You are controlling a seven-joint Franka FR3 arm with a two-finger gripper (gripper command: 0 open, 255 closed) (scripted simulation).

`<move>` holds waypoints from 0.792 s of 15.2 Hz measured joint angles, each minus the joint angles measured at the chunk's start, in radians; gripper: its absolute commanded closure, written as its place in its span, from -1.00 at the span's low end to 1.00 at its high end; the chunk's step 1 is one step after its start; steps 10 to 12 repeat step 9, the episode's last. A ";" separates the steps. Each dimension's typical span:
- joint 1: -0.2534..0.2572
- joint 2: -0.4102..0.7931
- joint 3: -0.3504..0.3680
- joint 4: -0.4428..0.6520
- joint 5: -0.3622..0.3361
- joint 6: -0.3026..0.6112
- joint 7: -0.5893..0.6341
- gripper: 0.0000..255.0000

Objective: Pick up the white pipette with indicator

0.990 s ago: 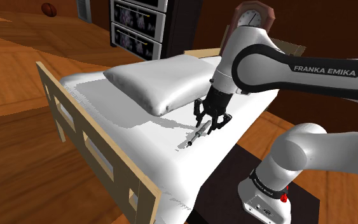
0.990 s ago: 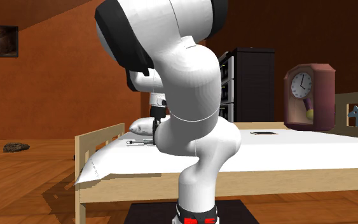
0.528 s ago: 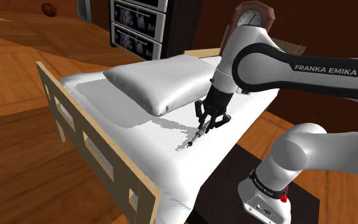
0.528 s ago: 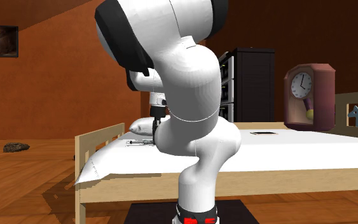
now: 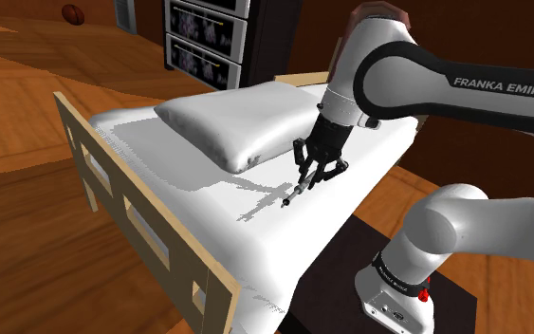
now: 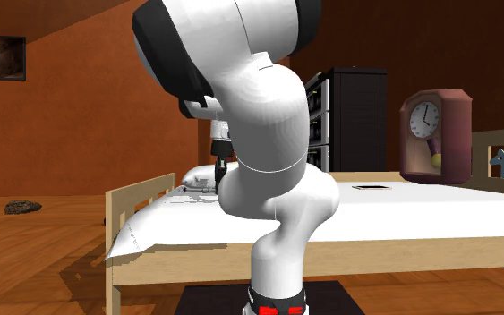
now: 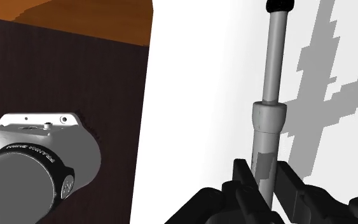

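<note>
Both jaws are pressing against the thick part of the grey-white pipette (image 7: pixel 273 83), so the gripper (image 7: pixel 264 173) is clamping it and not standing open.

The white bed (image 5: pixel 189 204) in its wooden frame is carrying everything, and the large pillow (image 5: pixel 231 123) is lying at its far end in the shoulder view. The arm is reaching over the mattress near the long edge that is facing the dark stand (image 7: pixel 63 76).

One second ago the pipette was lying flat on the sheet under the lowered gripper. Now the gripper (image 5: pixel 317 171) is standing higher. The pipette (image 5: pixel 295 190) is held in it about level, with the thin end pointing sideways and away from the pillow. In the wrist view its shadow (image 7: pixel 323 95) is falling on the sheet well apart from the shaft, so I am judging that the pipette is no longer touching the bed.

For the task this is meaning that the grasp is succeeding and the lift is beginning. I think only a further rise is remaining. The shaft is thin and smooth, so it could be slipping or turning between the fingers (image 7: pixel 244 175) if the arm is moving quickly.
</note>
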 measured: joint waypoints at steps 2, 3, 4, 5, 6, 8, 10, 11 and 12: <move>-0.003 -0.005 -0.013 0.020 -0.012 -0.026 0.003 1.00; -0.006 -0.005 -0.020 0.034 -0.019 -0.040 0.004 1.00; -0.009 -0.003 -0.027 0.048 -0.026 -0.052 0.005 1.00; -0.010 -0.004 -0.031 0.059 -0.030 -0.064 0.008 1.00; -0.013 -0.003 -0.036 0.074 -0.035 -0.076 0.011 1.00; -0.016 -0.002 -0.046 0.096 -0.045 -0.098 0.014 1.00; -0.016 -0.002 -0.048 0.105 -0.047 -0.107 0.016 1.00; -0.016 -0.002 -0.048 0.105 -0.047 -0.107 0.016 1.00; -0.016 -0.002 -0.048 0.105 -0.047 -0.107 0.016 1.00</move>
